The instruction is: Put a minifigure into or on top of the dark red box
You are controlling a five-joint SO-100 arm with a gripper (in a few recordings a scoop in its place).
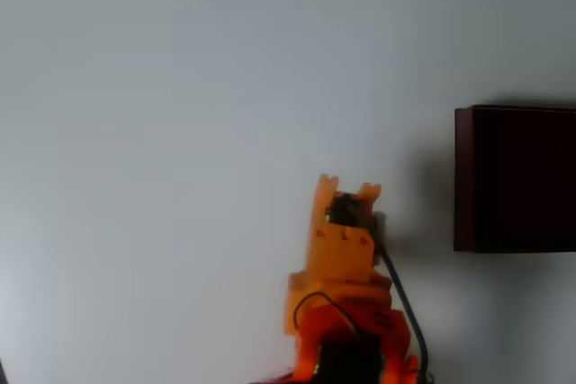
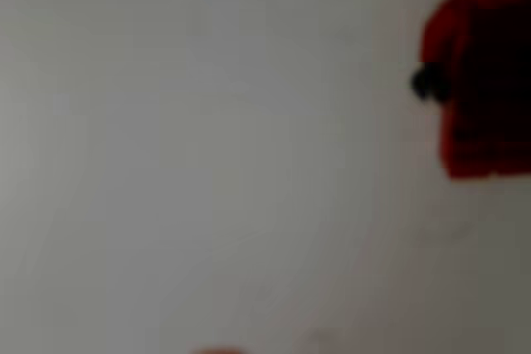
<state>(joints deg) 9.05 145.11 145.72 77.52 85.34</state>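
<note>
Minifigure (image 2: 477, 72) lies unpicked in wrist view; gripper (image 1: 349, 193) sits left of dark red box (image 1: 515, 179). You're approaching; can't tell jaw state. Next: centre on fig, grab.

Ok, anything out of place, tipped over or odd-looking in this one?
Nothing stands out. The dark red box sits square on the white table at the right edge of the overhead view, apart from the orange arm. The wrist view shows the minifigure, blurred, at its right edge.

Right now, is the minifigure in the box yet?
No. The minifigure lies on the white table; the dark red box stands apart.
</note>
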